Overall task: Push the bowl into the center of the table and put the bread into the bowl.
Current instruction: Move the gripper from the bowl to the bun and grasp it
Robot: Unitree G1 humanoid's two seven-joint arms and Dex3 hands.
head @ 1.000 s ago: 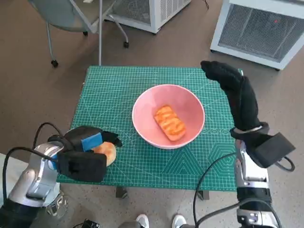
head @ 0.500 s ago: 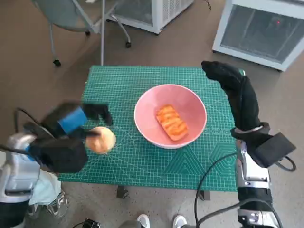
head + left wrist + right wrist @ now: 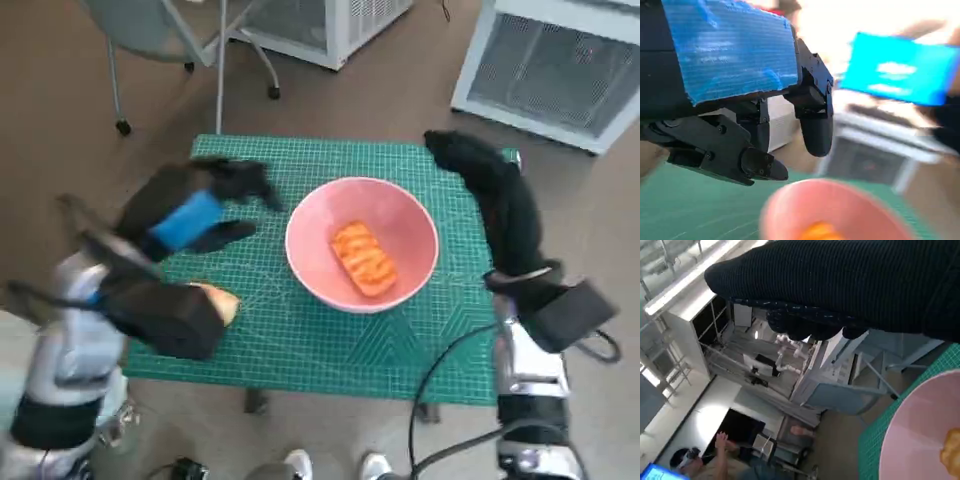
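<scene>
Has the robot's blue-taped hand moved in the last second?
Yes. The left hand has risen from the table's near left corner and swung toward the pink bowl, leaving the round bun behind on the mat.

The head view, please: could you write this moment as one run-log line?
pink bowl: mid-table, grilled bread inside | round bun: on mat by left arm | left hand: raised, holds nothing | right hand: beside bowl

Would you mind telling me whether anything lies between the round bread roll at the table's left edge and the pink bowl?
Nothing visible on the mat: the bread roll and bowl are separated by bare green mat. The left robot hand hovers above that area.
</scene>
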